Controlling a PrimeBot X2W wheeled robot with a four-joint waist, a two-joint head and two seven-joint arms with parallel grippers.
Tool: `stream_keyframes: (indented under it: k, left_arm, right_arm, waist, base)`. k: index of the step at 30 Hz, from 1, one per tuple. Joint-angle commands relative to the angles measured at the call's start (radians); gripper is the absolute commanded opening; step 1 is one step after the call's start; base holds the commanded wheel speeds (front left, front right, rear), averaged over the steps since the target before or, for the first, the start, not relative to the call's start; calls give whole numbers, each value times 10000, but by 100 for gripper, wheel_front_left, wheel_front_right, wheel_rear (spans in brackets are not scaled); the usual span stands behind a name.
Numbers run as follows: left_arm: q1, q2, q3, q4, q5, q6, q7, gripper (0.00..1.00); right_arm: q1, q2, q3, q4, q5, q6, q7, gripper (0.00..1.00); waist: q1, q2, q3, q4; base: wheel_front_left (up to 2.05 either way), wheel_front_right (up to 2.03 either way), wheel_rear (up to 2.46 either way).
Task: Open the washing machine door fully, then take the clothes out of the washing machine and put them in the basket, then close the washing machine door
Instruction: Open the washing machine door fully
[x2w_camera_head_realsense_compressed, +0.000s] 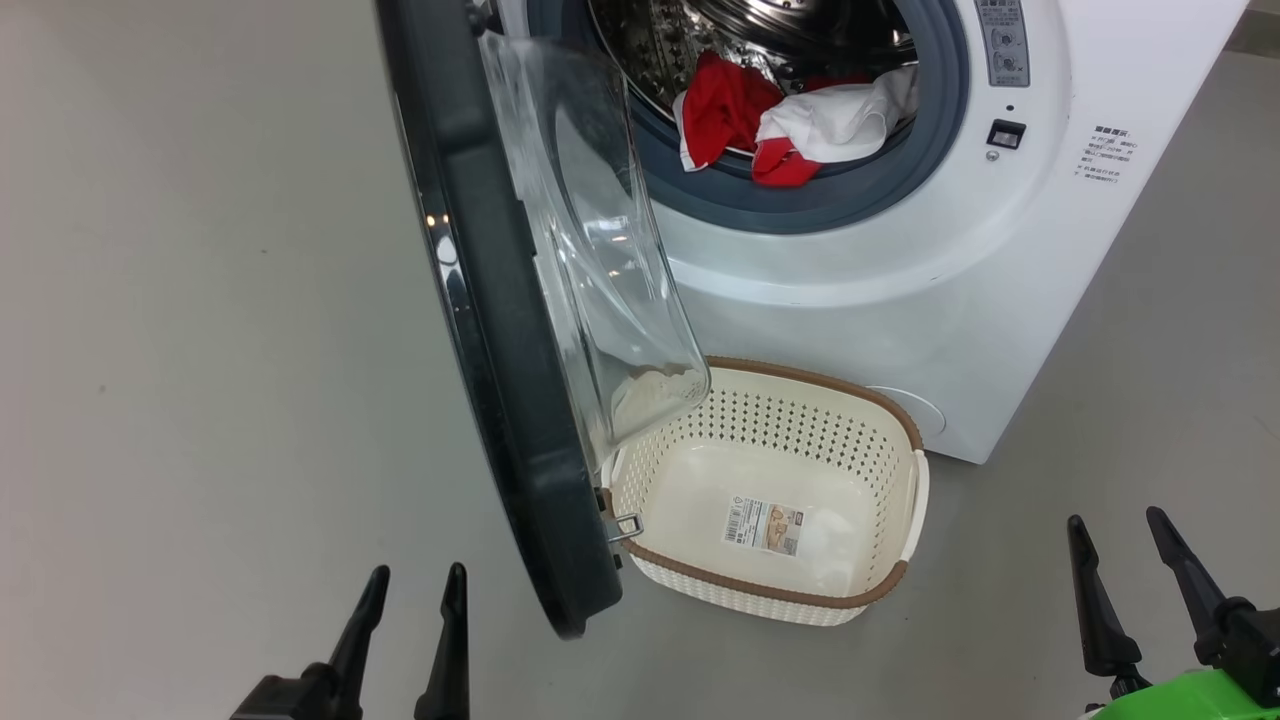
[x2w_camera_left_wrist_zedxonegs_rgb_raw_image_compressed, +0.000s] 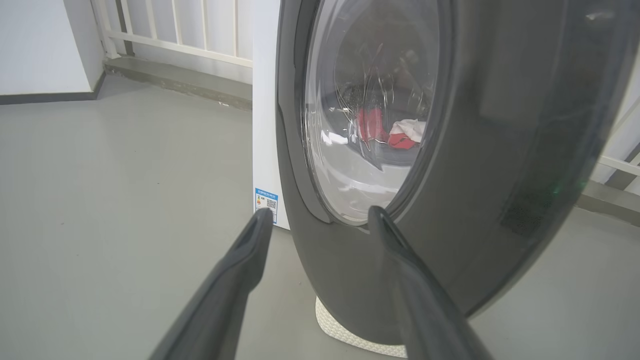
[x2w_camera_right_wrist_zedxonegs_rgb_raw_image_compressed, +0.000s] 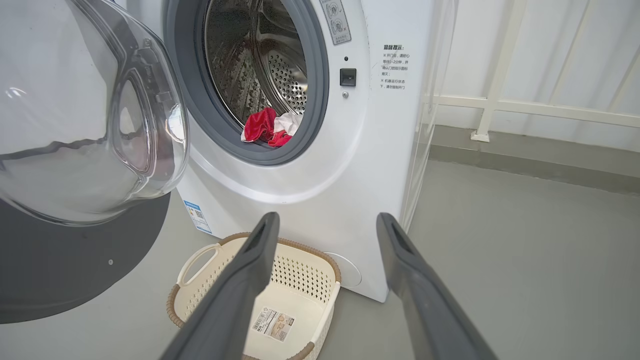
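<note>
Head view: one door (x2w_camera_head_realsense_compressed: 500, 380) stands edge-on, roughly square to the one machine (x2w_camera_head_realsense_compressed: 900, 290). One heap of clothes (x2w_camera_head_realsense_compressed: 790, 120), red and white, lies at the front lip of the drum (x2w_camera_head_realsense_compressed: 780, 20); how many pieces I cannot tell. One basket (x2w_camera_head_realsense_compressed: 770, 590), holding just a label (x2w_camera_head_realsense_compressed: 765, 525), sits on the floor (x2w_camera_head_realsense_compressed: 200, 350) against the machine's front, partly under the door's glass. Two grippers, left (x2w_camera_head_realsense_compressed: 418, 570) and right (x2w_camera_head_realsense_compressed: 1115, 517), are spread and hold nothing. Likely best: push the door wider so its glass clears the basket, then reach in with the right.
</note>
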Motion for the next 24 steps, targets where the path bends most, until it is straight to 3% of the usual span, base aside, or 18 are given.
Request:
stream_keyframes:
  k: [1,7,8,10,11,19,24]
  left_arm:
    - [-117,75,332,-169,-1,-69,-120,100]
    - [-129,75,358,-174,-30,-90,-120,100]
    - [-137,75,365,-181,-48,-101,-120,92]
    - [-153,75,385,-211,-116,-124,-120,21]
    - [-162,75,396,-229,-152,-138,-120,0]
    - [-395,75,902,-1364,-304,-47,-120,0]
    - [-729,75,1002,-3372,-77,135,-120,0]
  right_arm:
    - [-142,-120,211,-213,-174,63,-93,100]
    - [-144,-104,271,-190,-150,63,-93,100]
    - [-147,-103,278,-193,-141,63,-93,100]
    - [-152,-105,286,-203,-130,63,-93,100]
    - [-153,-103,288,-207,-126,63,-93,100]
    - [-119,-70,334,-214,-126,63,-93,100]
    - [-155,-81,347,-219,-79,63,-93,100]
  waist:
    - [0,0,-3,-3]
    - [0,0,-30,-17]
    - [0,0,-33,-17]
    - [0,0,-37,-14]
    - [0,0,-40,-11]
    - [0,0,-83,32]
    - [0,0,-56,35]
  base:
    - [0,0,0]
    - [0,0,0]
    - [0,0,0]
    - [0,0,0]
    - [0,0,0]
    - [0,0,0]
    - [0,0,0]
